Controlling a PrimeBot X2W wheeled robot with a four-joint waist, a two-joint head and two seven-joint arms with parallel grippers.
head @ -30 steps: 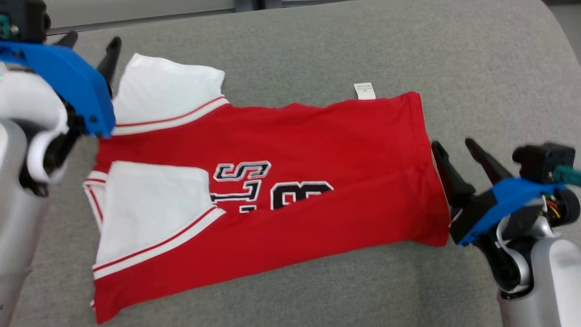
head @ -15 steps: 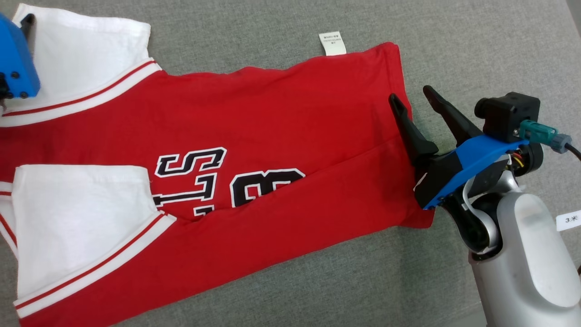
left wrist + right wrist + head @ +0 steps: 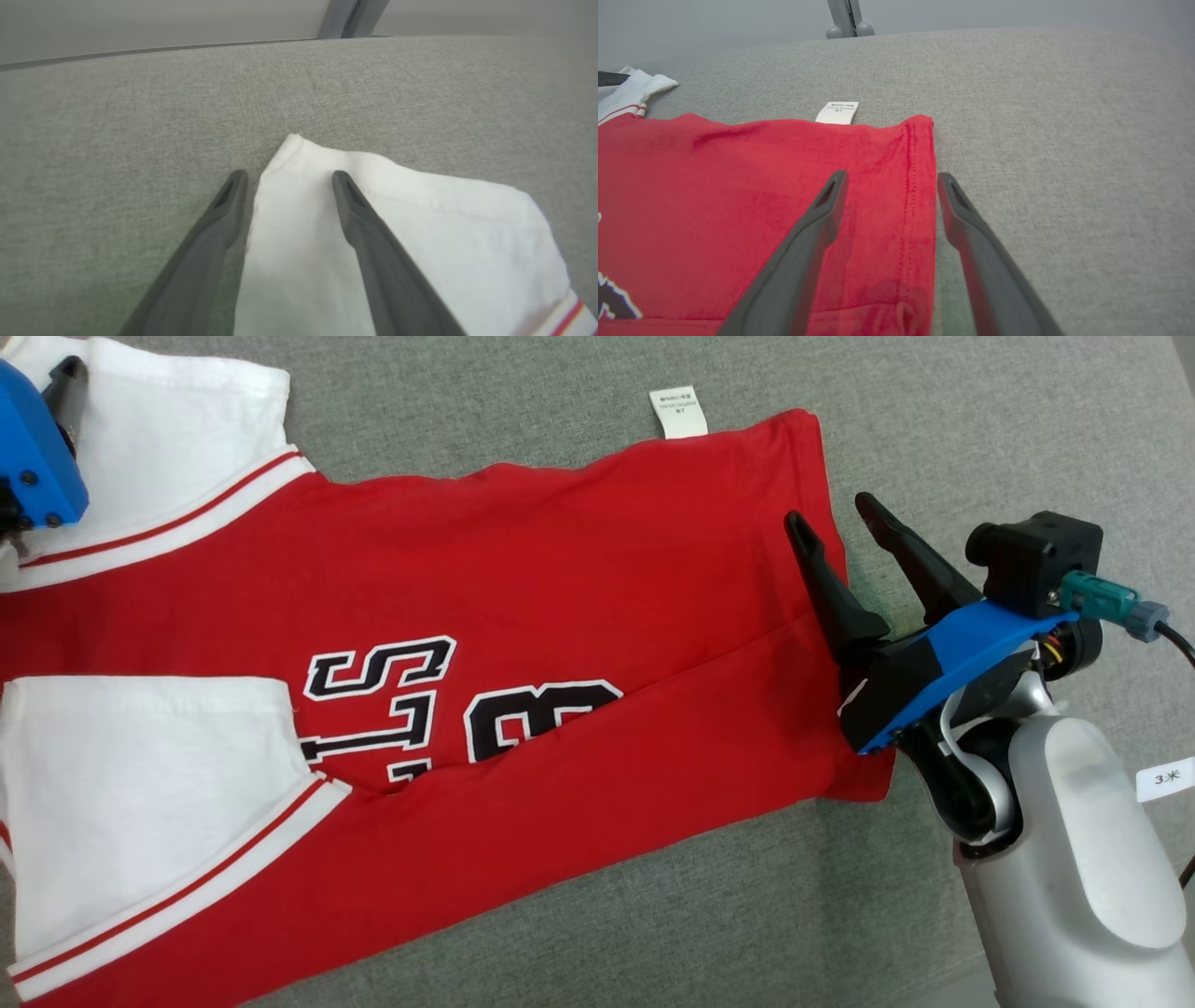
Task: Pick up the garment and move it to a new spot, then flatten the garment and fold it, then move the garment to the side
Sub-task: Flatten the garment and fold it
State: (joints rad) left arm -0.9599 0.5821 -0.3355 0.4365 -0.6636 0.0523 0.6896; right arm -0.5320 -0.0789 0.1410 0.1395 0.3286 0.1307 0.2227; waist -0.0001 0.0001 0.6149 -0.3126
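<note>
The garment [image 3: 560, 569] is a red jersey with white sleeves and black lettering, lying flat on a grey fabric surface [image 3: 980, 429] with its lower long side folded over. My right gripper [image 3: 831, 511] is open at the jersey's right hem. In the right wrist view the right gripper [image 3: 892, 176] straddles that hem edge, one finger over the red cloth [image 3: 714, 186] and one over bare fabric. My left gripper [image 3: 288, 175] is open astride the far corner of the white sleeve [image 3: 420, 233]. Its blue mount [image 3: 37, 457] sits at the head view's top left.
A white care label [image 3: 679, 411] sticks out from the garment's far edge. The grey surface ends at a far edge with a grey post [image 3: 845, 18] behind it. Bare fabric lies to the right of the hem and along the near side.
The head camera has dipped and closed in, shifting the whole picture. My right gripper has moved from beside the hem to astride it. Both grippers stay open.
</note>
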